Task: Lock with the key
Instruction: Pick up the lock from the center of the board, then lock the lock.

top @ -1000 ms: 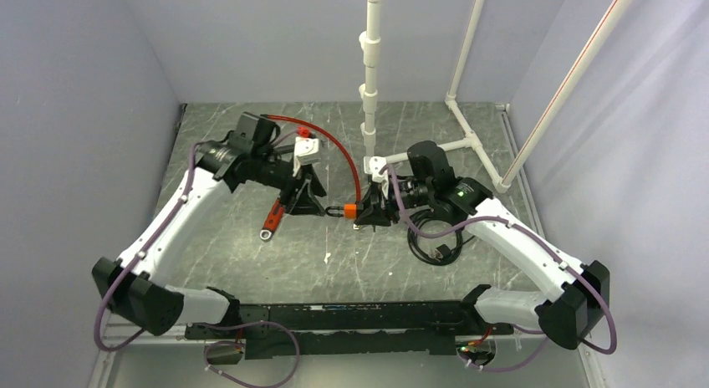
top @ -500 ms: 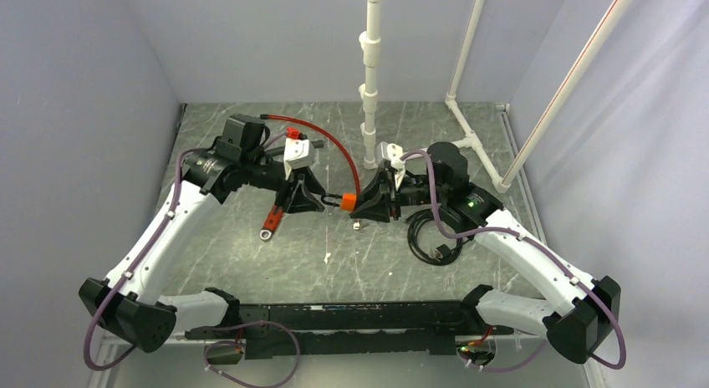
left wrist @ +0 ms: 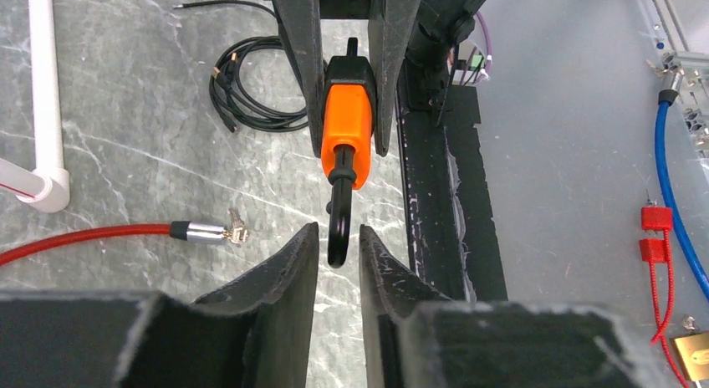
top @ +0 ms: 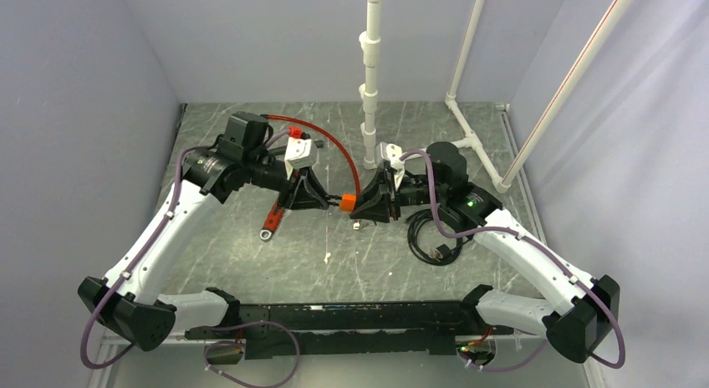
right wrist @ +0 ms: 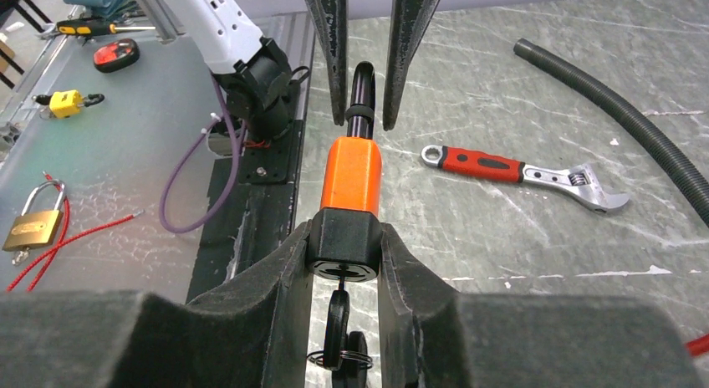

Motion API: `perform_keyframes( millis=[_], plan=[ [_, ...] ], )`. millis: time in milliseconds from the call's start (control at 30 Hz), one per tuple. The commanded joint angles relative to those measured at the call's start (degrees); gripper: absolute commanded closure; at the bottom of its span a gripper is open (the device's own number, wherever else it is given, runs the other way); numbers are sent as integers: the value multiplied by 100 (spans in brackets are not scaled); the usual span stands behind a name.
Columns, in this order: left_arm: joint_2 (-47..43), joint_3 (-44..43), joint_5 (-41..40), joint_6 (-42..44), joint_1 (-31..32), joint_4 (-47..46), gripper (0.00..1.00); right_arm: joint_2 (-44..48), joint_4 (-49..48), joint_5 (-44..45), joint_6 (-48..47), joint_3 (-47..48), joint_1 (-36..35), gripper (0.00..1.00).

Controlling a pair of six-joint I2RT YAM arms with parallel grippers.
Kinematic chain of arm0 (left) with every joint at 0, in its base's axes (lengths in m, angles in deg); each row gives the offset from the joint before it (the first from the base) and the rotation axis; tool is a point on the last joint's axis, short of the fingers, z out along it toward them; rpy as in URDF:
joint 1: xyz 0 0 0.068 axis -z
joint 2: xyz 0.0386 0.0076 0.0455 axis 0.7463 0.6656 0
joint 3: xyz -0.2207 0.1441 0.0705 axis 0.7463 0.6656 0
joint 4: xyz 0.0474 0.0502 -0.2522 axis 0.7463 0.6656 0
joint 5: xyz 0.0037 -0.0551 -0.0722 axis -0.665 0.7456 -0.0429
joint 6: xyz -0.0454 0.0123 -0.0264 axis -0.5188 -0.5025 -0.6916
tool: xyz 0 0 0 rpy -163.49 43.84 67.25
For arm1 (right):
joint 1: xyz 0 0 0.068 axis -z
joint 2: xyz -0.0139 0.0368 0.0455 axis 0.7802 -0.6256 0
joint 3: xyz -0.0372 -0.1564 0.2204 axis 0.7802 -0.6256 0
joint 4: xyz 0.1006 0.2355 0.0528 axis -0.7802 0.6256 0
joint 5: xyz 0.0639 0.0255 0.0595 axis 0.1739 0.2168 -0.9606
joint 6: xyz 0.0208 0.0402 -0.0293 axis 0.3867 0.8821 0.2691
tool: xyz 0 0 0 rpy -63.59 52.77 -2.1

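Padlock (top: 347, 203): wrench (top: 272, 218) left, cable (top: 431, 237) right, key (right wrist: 338, 317) seemingly inside.

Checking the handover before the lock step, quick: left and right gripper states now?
Left gripper: closing, fingers either side of the padlock shackle.
Right gripper: shut on the padlock, at its black end.

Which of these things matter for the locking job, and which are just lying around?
In the job: orange padlock, key, left gripper, right gripper.
Lying about: wrench, coiled black cable, red cable, white pipe.
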Motion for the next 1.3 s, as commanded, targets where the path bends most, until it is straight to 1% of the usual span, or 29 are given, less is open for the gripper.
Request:
perform_keyframes(
  millis=[0, 33, 67, 100, 300, 533, 800, 1033, 1267],
  plan=[
    [-78, -128, 230, -124, 61, 36, 79, 71, -312, -191, -124, 167, 1, 100],
    [-54, -143, 261, -136, 73, 50, 88, 79, -307, -188, -141, 165, 2, 100],
    [-34, -159, 312, -153, 79, 66, 99, 80, -265, -181, -177, 172, 1, 100],
    [-21, -167, 357, -174, 94, 66, 100, 84, -224, -179, -216, 169, 1, 100],
    [-35, -26, 449, -684, 363, -259, 100, 10, -218, -152, -185, 197, 1, 100],
    [30, 83, 440, -1392, 466, -837, 100, -121, -376, -266, -89, 282, -15, 100],
    [160, 236, 257, -1486, 779, -1085, 100, -199, -611, -500, 136, 386, -83, 100],
    [253, 395, 180, -1405, 1055, -1171, 100, -322, -827, -566, 222, 517, -142, 100],
    [272, 615, 181, -1677, 1194, -1592, 100, -391, -1059, -617, 358, 590, -188, 100]
  ],
)
